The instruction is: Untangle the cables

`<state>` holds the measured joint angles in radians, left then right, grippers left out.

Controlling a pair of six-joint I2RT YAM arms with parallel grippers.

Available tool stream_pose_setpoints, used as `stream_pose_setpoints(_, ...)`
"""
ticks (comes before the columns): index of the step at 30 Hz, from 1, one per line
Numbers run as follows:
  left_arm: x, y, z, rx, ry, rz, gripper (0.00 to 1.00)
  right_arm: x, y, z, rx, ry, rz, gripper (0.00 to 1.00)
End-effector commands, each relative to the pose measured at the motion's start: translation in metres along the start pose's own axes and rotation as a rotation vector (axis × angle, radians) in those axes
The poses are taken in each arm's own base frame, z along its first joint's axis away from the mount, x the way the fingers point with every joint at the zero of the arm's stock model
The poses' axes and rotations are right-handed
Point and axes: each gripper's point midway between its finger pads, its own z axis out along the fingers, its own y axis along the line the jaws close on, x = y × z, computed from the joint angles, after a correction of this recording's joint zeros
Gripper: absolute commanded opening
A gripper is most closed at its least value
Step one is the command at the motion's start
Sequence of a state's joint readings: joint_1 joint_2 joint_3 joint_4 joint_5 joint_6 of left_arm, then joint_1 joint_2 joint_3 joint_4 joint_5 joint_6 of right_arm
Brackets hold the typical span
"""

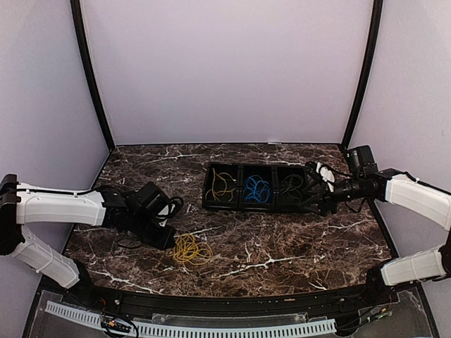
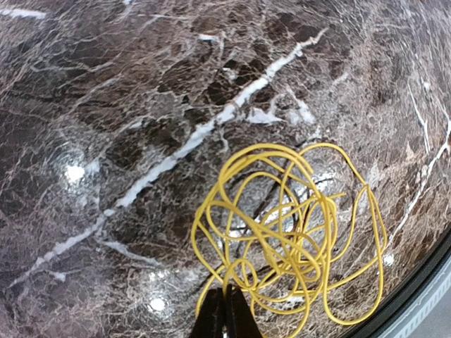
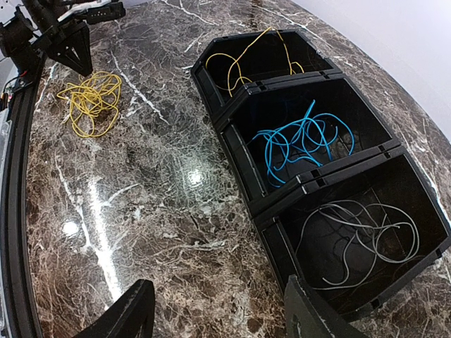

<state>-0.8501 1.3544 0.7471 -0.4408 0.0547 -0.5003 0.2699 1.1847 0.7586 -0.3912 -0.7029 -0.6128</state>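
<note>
**A:** Where does the stray cable lie?

**B:** The loose yellow coil (image 1: 190,248) sits on the marble table (image 1: 282,239), close to the front rim (image 2: 423,296) and well apart from the tray (image 3: 232,158). Your left gripper (image 2: 225,313) is at the coil's near edge with its fingers pressed together. One strand runs up to the tips, but I cannot tell whether it is pinched.

**A:** What room do I have?

**B:** There is bare marble between the coil and the tray, and more to the coil's right. The rim hems it in at the front.

**A:** And the count?

**B:** There are four cable bundles. One is the loose coil, and three lie in the tray's three compartments, one in each: a yellow cable (image 3: 236,67), a blue cable (image 3: 303,144) in the middle, and a grey cable (image 3: 359,239). Your right gripper (image 3: 217,296) hangs by the grey end with its fingers spread, holding nothing
</note>
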Motion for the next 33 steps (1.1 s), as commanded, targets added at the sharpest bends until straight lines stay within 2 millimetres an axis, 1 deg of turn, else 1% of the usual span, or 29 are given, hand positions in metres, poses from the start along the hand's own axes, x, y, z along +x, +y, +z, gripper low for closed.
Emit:
stream_pose_setpoints(1, -0.013, -0.026, -0.006, 0.072, -0.023, 0.052, 0.0, -0.01, -0.003, -0.004, 0.015, -0.024, -0.029, 0.65)
stream_pose_setpoints(2, -0.02, -0.033, -0.009, 0.089, -0.035, 0.056, 0.0, -0.01, -0.003, -0.005, 0.015, -0.025, -0.03, 0.65)
stream_pose_setpoints(3, -0.022, -0.039, -0.012, 0.102, -0.039, 0.065, 0.0, -0.01, -0.002, -0.005, 0.014, -0.025, -0.03, 0.65)
stream_pose_setpoints(4, -0.031, -0.049, -0.019, 0.125, -0.056, 0.071, 0.0, -0.01, -0.002, -0.005, 0.013, -0.026, -0.029, 0.65)
stream_pose_setpoints(5, -0.034, -0.058, -0.024, 0.142, -0.067, 0.088, 0.0, -0.011, -0.002, -0.005, 0.012, -0.028, -0.03, 0.65)
stream_pose_setpoints(6, -0.045, -0.071, -0.034, 0.167, -0.096, 0.102, 0.0, -0.011, -0.001, -0.005, 0.01, -0.032, -0.031, 0.65)
stream_pose_setpoints(7, -0.048, -0.084, -0.041, 0.192, -0.109, 0.131, 0.0, -0.013, -0.001, -0.006, 0.009, -0.037, -0.035, 0.65)
stream_pose_setpoints(8, -0.061, -0.102, -0.056, 0.231, -0.153, 0.157, 0.0, -0.015, 0.001, -0.007, 0.003, -0.045, -0.037, 0.65)
stream_pose_setpoints(9, -0.063, -0.117, -0.063, 0.262, -0.169, 0.191, 0.0, -0.02, 0.003, -0.01, -0.007, -0.059, -0.046, 0.65)
stream_pose_setpoints(10, -0.075, -0.135, -0.079, 0.306, -0.215, 0.217, 0.0, -0.027, 0.01, -0.014, -0.034, -0.08, -0.063, 0.64)
stream_pose_setpoints(11, -0.076, -0.15, -0.086, 0.336, -0.23, 0.243, 0.0, -0.038, 0.015, -0.021, -0.05, -0.113, -0.082, 0.64)
stream_pose_setpoints(12, -0.086, -0.166, -0.103, 0.381, -0.266, 0.257, 0.0, -0.052, 0.02, -0.03, -0.047, -0.161, -0.106, 0.64)
stream_pose_setpoints(13, -0.086, -0.182, -0.11, 0.427, -0.275, 0.281, 0.0, -0.064, 0.023, -0.038, -0.04, -0.207, -0.119, 0.63)
stream_pose_setpoints(14, -0.093, -0.196, -0.124, 0.464, -0.309, 0.298, 0.0, -0.075, 0.027, -0.045, -0.034, -0.25, -0.135, 0.63)
stream_pose_setpoints(15, -0.092, -0.21, -0.131, 0.496, -0.32, 0.324, 0.0, -0.084, 0.03, -0.05, -0.039, -0.28, -0.148, 0.63)
stream_pose_setpoints(16, -0.093, -0.222, -0.142, 0.525, -0.343, 0.35, 0.0, -0.091, 0.032, -0.052, -0.054, -0.29, -0.146, 0.63)
stream_pose_setpoints(17, -0.095, -0.229, -0.147, 0.543, -0.36, 0.366, 0.0, -0.096, 0.033, -0.053, -0.081, -0.289, -0.134, 0.64)
stream_pose_setpoints(19, -0.098, -0.237, -0.151, 0.567, -0.387, 0.379, 0.0, -0.107, 0.038, -0.051, -0.144, -0.291, -0.102, 0.64)
stream_pose_setpoints(21, -0.099, -0.234, -0.139, 0.546, -0.395, 0.371, 0.0, -0.115, 0.043, -0.042, -0.187, -0.295, -0.076, 0.64)
stream_pose_setpoints(23, -0.102, -0.228, -0.127, 0.504, -0.402, 0.342, 0.0, -0.116, 0.05, -0.026, -0.215, -0.282, -0.062, 0.64)
stream_pose_setpoints(24, -0.103, -0.226, -0.123, 0.492, -0.402, 0.332, 0.0, -0.114, 0.056, -0.015, -0.239, -0.27, -0.064, 0.66)
stream_pose_setpoints(25, -0.104, -0.223, -0.117, 0.478, -0.407, 0.309, 0.0, -0.113, 0.068, -0.003, -0.276, -0.255, -0.078, 0.68)
stream_pose_setpoints(27, -0.106, -0.222, -0.113, 0.479, -0.421, 0.278, 0.0, -0.106, 0.087, 0.019, -0.343, -0.207, -0.104, 0.72)
stream_pose_setpoints(29, -0.108, -0.22, -0.113, 0.48, -0.435, 0.247, 0.0, -0.098, 0.103, 0.039, -0.41, -0.153, -0.113, 0.73)
stream_pose_setpoints(30, -0.109, -0.219, -0.116, 0.483, -0.443, 0.239, 0.0, -0.096, 0.109, 0.048, -0.437, -0.135, -0.115, 0.73)
stream_pose_setpoints(33, -0.113, -0.216, -0.123, 0.482, -0.475, 0.21, 0.0, -0.087, 0.12, 0.071, -0.514, -0.107, -0.083, 0.73)
